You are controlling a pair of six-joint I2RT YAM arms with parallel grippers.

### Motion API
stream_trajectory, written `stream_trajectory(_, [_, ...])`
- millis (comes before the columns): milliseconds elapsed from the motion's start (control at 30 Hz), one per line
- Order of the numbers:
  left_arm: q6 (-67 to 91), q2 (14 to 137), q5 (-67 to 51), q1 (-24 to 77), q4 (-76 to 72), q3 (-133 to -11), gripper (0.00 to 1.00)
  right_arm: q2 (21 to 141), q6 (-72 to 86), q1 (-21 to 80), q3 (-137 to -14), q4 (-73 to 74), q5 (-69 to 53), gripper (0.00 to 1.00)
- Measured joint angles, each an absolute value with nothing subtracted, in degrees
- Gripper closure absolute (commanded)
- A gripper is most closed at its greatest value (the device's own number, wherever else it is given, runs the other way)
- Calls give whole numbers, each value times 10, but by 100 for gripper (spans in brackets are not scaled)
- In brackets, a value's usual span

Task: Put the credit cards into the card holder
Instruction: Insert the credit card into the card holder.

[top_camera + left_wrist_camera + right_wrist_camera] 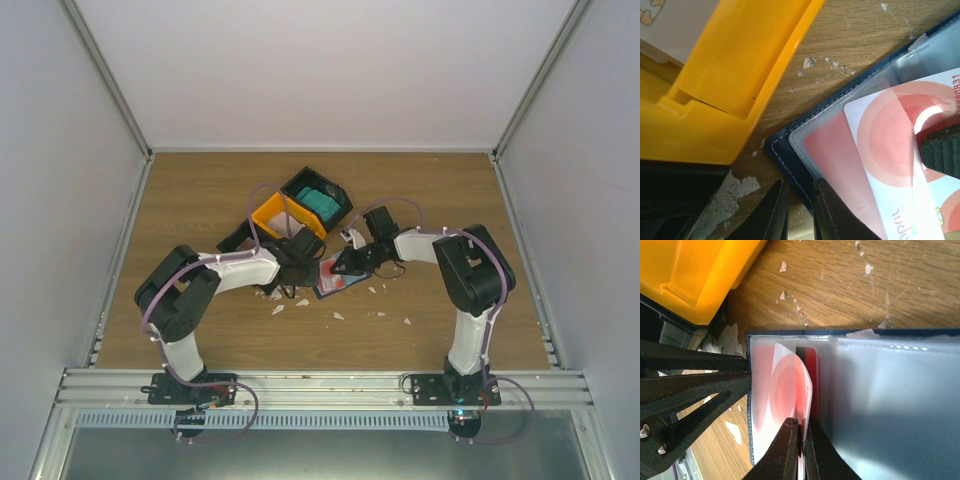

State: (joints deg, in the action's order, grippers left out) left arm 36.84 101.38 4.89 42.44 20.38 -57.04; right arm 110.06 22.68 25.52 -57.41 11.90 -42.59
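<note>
The open navy card holder (pixel 782 147) lies mid-desk (pixel 200 200), its corner near the orange bin (pixel 740 60), with a narrow strip of wood between them; the left fingers (pixel 832 220) are part open around the holder's stitched edge; the right fingers (pixel 782 455) are clamped thin on a white, red-ringed credit card (pixel 890 145) partly under the clear sleeve; a second, red card (pixel 825 150) sits inside; three bins, the orange one and two black bins (pixel 300 178).

Wooden table (pixel 200 340): bins (pixel 282 214), card holder (pixel 334 285), scraps (pixel 338 316)

Credit card (pixel 900 130) shows nos. "880831"; rest illegible.
</note>
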Motion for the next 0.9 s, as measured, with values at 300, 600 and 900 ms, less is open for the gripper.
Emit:
stream_trajectory(300, [363,1016,50,423,204,-572,82,1106,227,261,-585,124,-426,97])
stream_trajectory(600, [336,1016,37,420,201,-572,83,1112,225,269,-597,137,-426,100])
stream_trajectory(900, [322,1016,33,418,188,-567,84,1117,225,273,-599,130,-441,99])
